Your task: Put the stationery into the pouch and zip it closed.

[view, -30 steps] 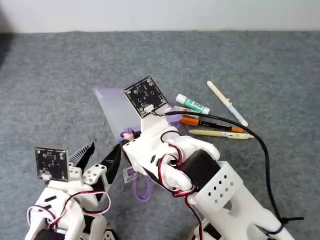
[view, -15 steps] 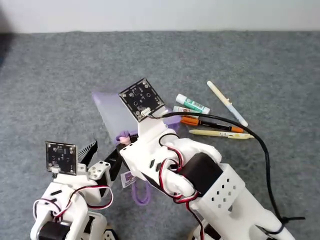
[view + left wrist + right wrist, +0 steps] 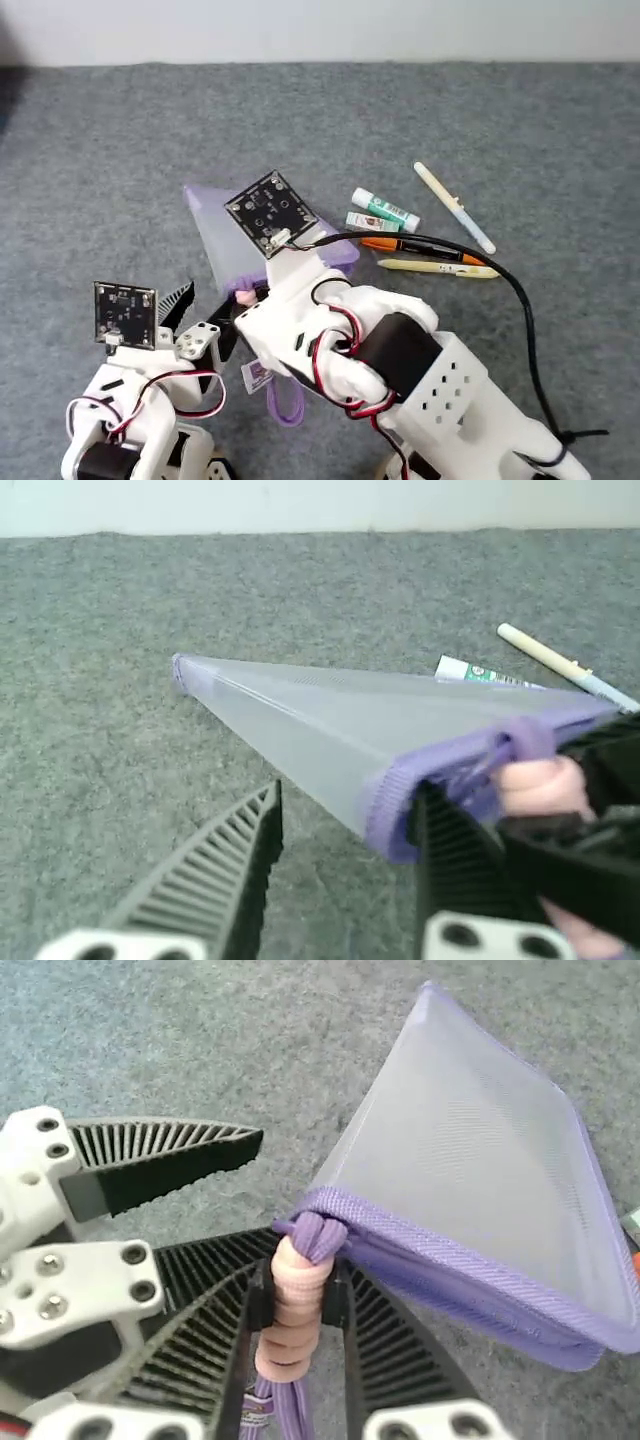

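Pinching the pink zipper pull (image 3: 298, 1275) between pressed-together fingers, the right gripper (image 3: 298, 1298) holds the pouch (image 3: 470, 1180) by one corner. From that corner the translucent body stretches away ahead of the gripper to a far purple tip. The thick purple edge runs off sideways, toward the stationery (image 3: 425, 245). The left gripper (image 3: 346, 805) sits just beside the same held corner with its jaws spread wide. The purple end seam lies between them, close against one finger, and the other finger is well clear. A short closing move there looks enough to steady the pouch. The stationery lies on the right gripper's outer side, well apart from the left gripper, so the right arm is the nearer one. Whether the zipper is open, I cannot tell.
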Controlling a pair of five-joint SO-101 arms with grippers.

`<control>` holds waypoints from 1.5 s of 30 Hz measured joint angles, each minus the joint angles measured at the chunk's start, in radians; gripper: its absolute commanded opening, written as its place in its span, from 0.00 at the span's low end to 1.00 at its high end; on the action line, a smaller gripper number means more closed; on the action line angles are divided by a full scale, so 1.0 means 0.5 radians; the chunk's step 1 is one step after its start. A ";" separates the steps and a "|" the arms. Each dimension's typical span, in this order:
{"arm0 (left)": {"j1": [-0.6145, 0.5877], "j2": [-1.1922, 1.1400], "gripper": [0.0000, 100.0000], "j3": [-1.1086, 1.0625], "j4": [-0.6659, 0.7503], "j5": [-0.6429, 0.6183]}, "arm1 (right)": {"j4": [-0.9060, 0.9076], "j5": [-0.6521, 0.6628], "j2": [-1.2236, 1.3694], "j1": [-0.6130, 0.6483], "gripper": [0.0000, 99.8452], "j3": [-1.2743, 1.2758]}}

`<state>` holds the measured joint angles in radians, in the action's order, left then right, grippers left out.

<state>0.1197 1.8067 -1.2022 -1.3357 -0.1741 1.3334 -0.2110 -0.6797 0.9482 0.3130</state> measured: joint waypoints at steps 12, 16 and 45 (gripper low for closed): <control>0.012 0.000 0.06 0.003 0.015 0.110 | 0.224 0.000 0.003 0.037 0.01 -0.107; 0.012 0.000 0.01 -0.018 0.015 0.110 | 0.242 0.000 -0.006 0.040 0.01 -0.107; -0.236 -0.003 0.01 0.107 -0.169 0.110 | 0.690 0.003 -0.233 -0.856 0.01 -0.110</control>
<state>0.0015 1.8052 -1.1485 -1.4200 -0.1189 1.6786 -0.2094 -0.7963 0.5201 0.2578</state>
